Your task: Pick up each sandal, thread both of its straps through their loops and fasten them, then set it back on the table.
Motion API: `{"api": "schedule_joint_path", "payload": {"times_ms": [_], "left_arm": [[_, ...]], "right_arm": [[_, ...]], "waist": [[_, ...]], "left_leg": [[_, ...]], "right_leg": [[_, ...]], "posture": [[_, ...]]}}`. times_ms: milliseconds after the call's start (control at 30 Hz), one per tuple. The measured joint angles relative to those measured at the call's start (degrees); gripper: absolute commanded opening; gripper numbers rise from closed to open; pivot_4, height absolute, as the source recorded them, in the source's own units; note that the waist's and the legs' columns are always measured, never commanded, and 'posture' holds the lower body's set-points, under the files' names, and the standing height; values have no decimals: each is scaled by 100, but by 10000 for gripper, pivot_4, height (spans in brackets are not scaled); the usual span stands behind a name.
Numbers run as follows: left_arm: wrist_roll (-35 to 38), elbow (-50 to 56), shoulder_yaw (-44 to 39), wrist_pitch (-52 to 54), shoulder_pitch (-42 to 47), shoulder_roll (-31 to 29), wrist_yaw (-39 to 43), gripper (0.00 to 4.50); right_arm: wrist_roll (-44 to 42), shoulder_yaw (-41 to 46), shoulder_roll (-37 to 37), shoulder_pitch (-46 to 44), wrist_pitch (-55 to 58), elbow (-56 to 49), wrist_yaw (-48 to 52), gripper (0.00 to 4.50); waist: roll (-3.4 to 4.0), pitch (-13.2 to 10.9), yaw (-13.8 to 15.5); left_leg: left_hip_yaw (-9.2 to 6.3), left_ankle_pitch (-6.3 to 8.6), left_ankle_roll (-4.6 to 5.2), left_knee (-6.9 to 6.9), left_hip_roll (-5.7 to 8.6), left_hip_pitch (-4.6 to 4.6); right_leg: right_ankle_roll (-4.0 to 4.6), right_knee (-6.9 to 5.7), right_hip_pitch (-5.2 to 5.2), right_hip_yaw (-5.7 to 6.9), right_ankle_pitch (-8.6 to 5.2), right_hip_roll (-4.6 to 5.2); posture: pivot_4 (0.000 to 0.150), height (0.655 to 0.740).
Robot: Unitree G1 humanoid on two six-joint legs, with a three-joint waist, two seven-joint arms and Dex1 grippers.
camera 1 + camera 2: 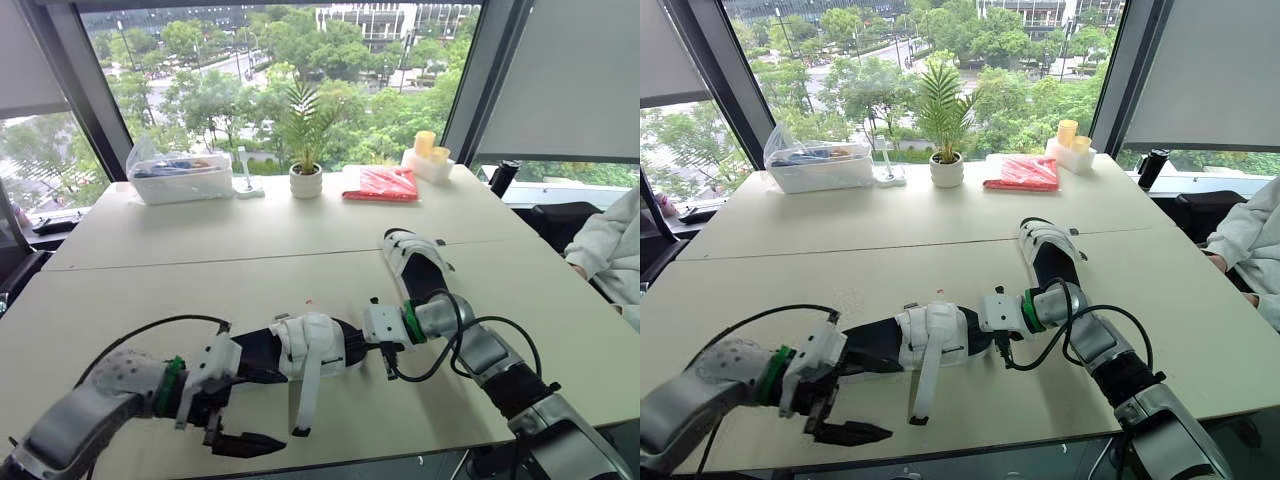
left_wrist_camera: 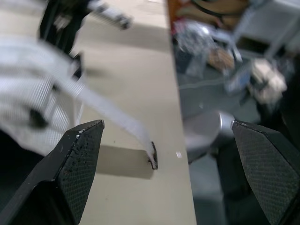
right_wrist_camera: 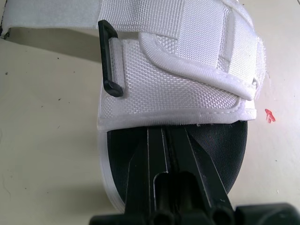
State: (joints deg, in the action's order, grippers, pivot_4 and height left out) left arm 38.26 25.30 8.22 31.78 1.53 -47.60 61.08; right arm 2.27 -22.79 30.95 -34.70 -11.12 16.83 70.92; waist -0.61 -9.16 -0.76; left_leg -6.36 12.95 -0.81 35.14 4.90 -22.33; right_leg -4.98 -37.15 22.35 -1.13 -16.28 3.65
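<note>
- The right gripper (image 3: 165, 140) has its jaws pressed together. They lie along the black footbed at the toe of a white-strapped webbing sandal (image 1: 300, 345) and reach in under its broad front band. From where I stand I cannot say whether they pinch anything there.
- Just beside them, on the edge of that band, sits a small black plastic loop (image 3: 108, 58), and a flat white strap runs past it.
- The left gripper (image 2: 166, 127) has its jaws spread wide with nothing between them. It hovers at the near edge of the surface, by the sandal's heel end.
- A long loose white strap (image 1: 305, 395) hangs down from the sandal's middle, unfastened. Its dark-tipped end sits just at the pale beige surface (image 1: 200, 250), near the left gripper.
- So the sandal lies across the front of the surface between the two grippers, heel toward the left one and toe toward the right.
- A second white-and-black sandal (image 1: 415, 260) lies flat on the surface beyond the right arm, well apart from the first.
- Along the far edge, by the window:
  - a clear plastic box with a bag in it (image 1: 185, 178);
  - a small green plant in a white pot (image 1: 305, 180);
  - a flat red packet (image 1: 383, 183);
  - some yellow cups on a white block (image 1: 428, 152).
- At the right side a person's white sleeve (image 1: 612, 248) rests near the surface's edge.
</note>
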Motion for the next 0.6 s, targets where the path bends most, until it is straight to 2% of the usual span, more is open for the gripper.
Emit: {"api": "schedule_joint_path", "payload": {"times_ms": [300, 400, 600], "left_arm": [[176, -347, 232, 1270, 246, 1184, -970, 44803], [198, -514, 234, 1440, 302, 1539, -1165, 36367], [247, -620, 212, 1598, 293, 1626, -1171, 5927]], "right_arm": [[4, 1, -51, -28, 15, 31, 36, 0], [7, 1, -59, -30, 16, 30, 40, 0], [13, 1, -59, -30, 14, 30, 40, 0]], "waist": [[0, 1, -13], [2, 3, -14], [2, 2, -11]], "left_leg": [[2, 0, -1, -2, -3, -1], [2, 0, -1, -3, -3, -1], [2, 0, -2, -3, -3, -1]], "right_leg": [[-6, 2, 3, 0, 4, -1], [-8, 1, 6, 0, 5, -2], [4, 2, 5, -1, -1, -1]], "posture": [[1500, 7400], [1500, 7400], [1500, 7400]]}}
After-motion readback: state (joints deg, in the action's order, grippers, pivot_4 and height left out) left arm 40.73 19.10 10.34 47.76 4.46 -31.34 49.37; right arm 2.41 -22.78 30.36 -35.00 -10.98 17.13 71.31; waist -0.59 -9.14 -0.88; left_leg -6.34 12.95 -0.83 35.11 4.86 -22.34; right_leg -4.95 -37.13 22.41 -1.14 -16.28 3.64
